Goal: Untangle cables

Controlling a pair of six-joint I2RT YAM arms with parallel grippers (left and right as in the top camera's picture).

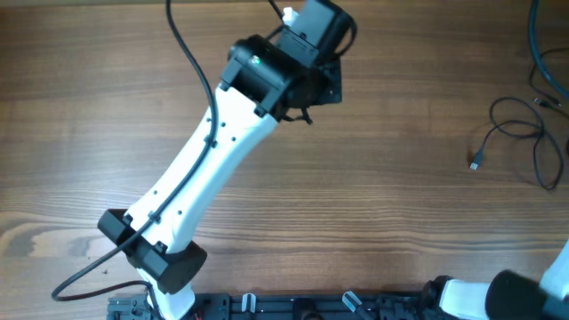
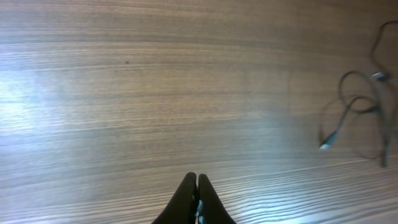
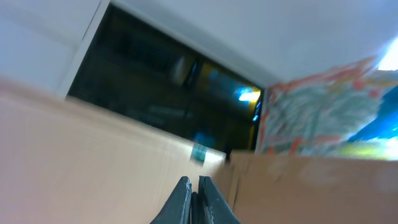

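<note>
Thin dark cables [image 1: 520,133] in loose, overlapping loops at the right edge of the wooden surface [image 1: 382,204], one strand running on toward the far right corner, one small plug end [image 1: 475,164] with a pale tip pointing in from the edge and lying flat on the bare wood. Left arm [image 1: 213,169], white with black joints, stretched diagonally from the near edge toward the middle of the far edge, well apart from the cables, a thicker black wire [image 1: 182,44] trailing along it. Left pincer [image 2: 197,186] closed tight on nothing, fingertips pressed together over bare wood, the cables off to its right in the wrist view. Right arm [image 1: 498,298] tucked at the near right corner. Right pincer [image 3: 194,186] closed too, empty, aimed away from the surface at a blurred room.
</note>
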